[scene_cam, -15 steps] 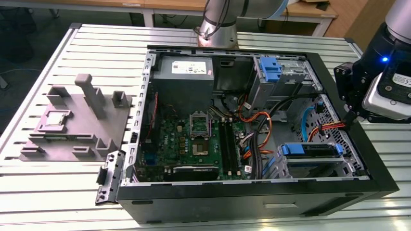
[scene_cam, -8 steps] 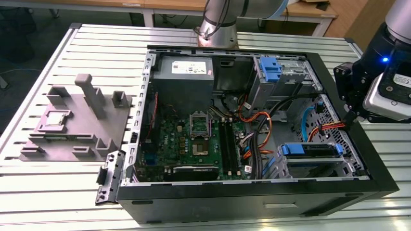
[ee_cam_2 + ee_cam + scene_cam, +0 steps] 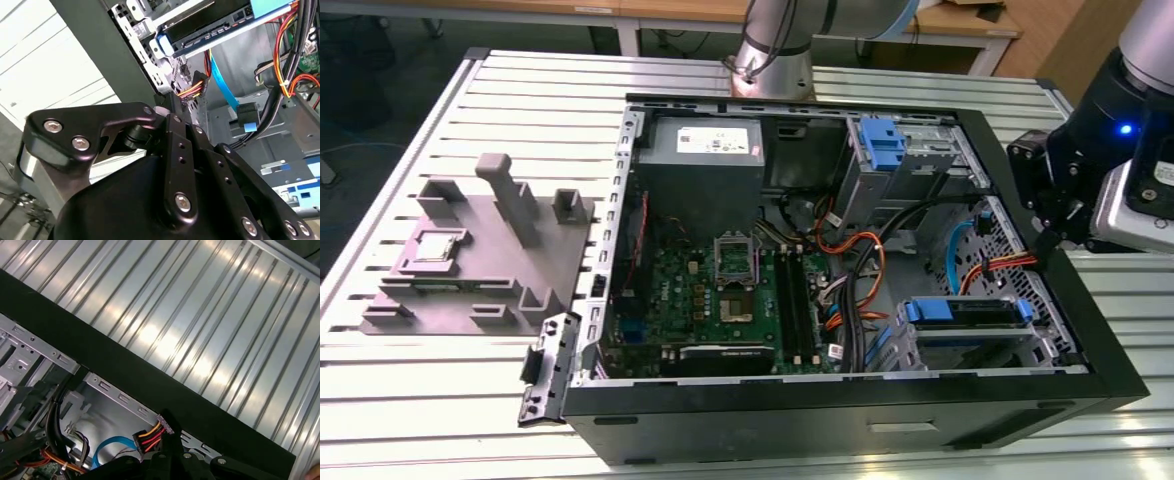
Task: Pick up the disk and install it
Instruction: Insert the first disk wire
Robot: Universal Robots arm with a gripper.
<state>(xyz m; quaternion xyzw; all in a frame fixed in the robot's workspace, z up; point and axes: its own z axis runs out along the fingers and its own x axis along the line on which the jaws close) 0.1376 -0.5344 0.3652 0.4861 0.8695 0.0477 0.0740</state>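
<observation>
The disk point(image 3: 963, 311), a drive in a blue carrier frame, sits in the lower drive cage at the near right corner of the open computer case point(image 3: 854, 405). In the second wrist view the disk point(image 3: 210, 25) shows its connector edge and blue frame. My gripper point(image 3: 1047, 240) hangs over the case's wall on the exterior view's right, up and away from the disk. Its fingers look shut on a plug in both wrist views, gripper point(image 3: 167, 106) point(image 3: 166, 419). The tips hold a red-orange-yellow power plug point(image 3: 192, 89).
A bare blue bracket point(image 3: 882, 145) stands in the upper bay at the back. Cables, among them a blue flat one point(image 3: 222, 80), cross the case beside the motherboard point(image 3: 720, 290). A grey fixture point(image 3: 480, 250) holding a small silver chip point(image 3: 438, 243) lies on the slatted table point(image 3: 427, 400).
</observation>
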